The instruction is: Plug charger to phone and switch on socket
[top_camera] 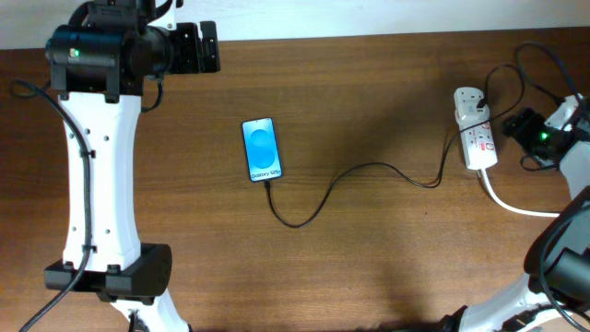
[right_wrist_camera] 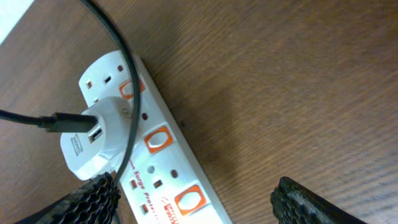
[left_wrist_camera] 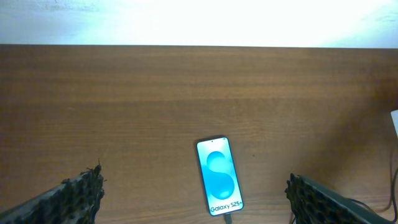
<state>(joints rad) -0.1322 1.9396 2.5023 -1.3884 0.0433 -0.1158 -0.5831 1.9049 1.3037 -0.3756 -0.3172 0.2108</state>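
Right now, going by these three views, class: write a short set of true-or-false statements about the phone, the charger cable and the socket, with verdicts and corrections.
1. The phone lies face up with its blue screen lit. True.
2. The left gripper is holding the phone. False: the gripper is open, and the phone lies on the table apart from its fingers.
3. The charger runs from the phone's bottom edge to a white adapter plugged into the socket. True.
4. The right gripper is shut on the socket. False: its fingers are spread open just above it.
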